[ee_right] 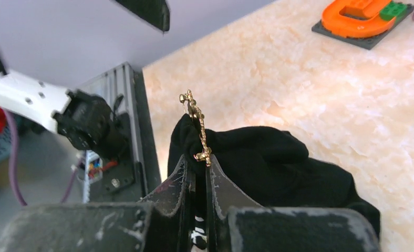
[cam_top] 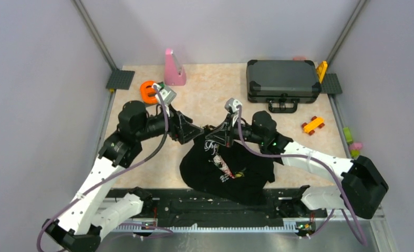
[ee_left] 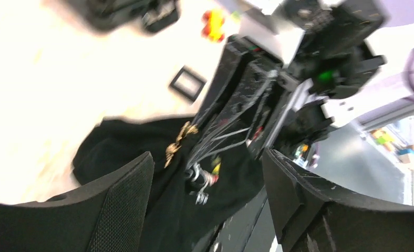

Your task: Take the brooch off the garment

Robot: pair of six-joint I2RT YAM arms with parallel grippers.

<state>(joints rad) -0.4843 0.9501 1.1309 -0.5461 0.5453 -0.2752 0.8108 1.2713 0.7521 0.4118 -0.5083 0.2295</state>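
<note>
Right wrist view: pinches cloth beside the tiny, stiff, light brooch (ee_right: 197, 126) with clenched right fingers (ee_right: 169, 190), limp garment (ee_right: 283, 157) bunched beneath; probably needs spread left fingers (ee_left: 122, 210) to take brooch.

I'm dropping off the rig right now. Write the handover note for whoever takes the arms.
right gripper: fingers shut on the cloth at the lower end of the brooch, holding the cloth raised.
left gripper: open, pointed at the brooch.
garment: heaped on the table, with one fold lifted up at the brooch.
Done: cloth by the brooch gripped.
To do: brooch does not look free of the fold yet; pull it off.
</note>
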